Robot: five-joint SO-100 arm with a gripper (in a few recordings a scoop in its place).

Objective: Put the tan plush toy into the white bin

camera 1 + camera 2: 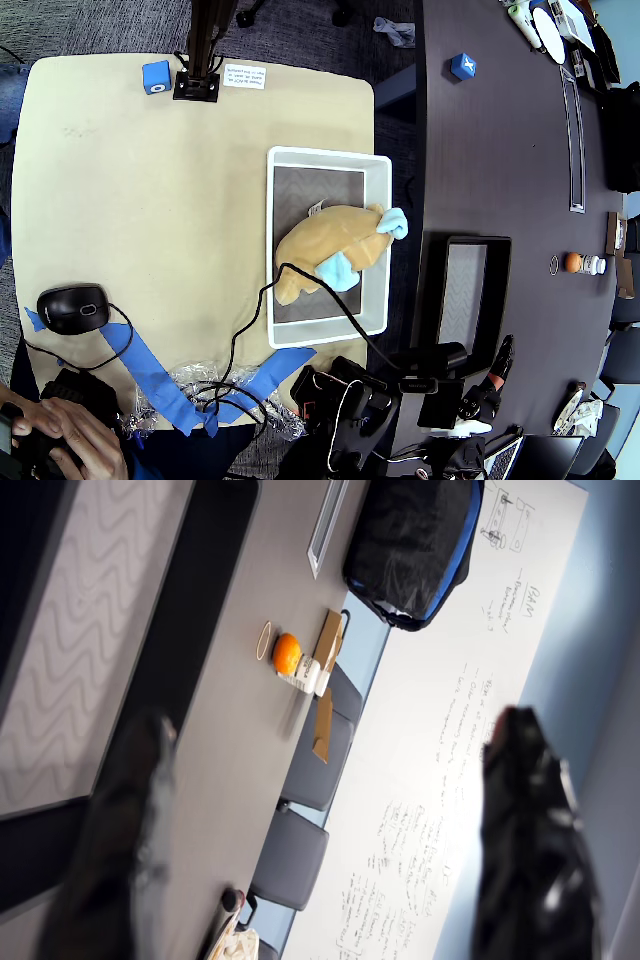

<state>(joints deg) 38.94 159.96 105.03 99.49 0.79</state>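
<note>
Your claw [320, 850] fills the wrist view's foreground, fingers spread wide, pinching nothing. From overhead, the tan plush toy [325, 245] lies inside the white bin [378, 165] on the worktop [140, 200], so the placing looks done.

The overhead view looks straight down from high up, with the white bin [328, 245] near the middle. The wrist view tilts sideways across the dark table [240, 730]. Both see the orange ball [572, 262], at 3 o'clock overhead.

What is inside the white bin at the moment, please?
The tan plush toy lies inside the white bin, on its grey bottom; the bottom under the toy is covered.
</note>
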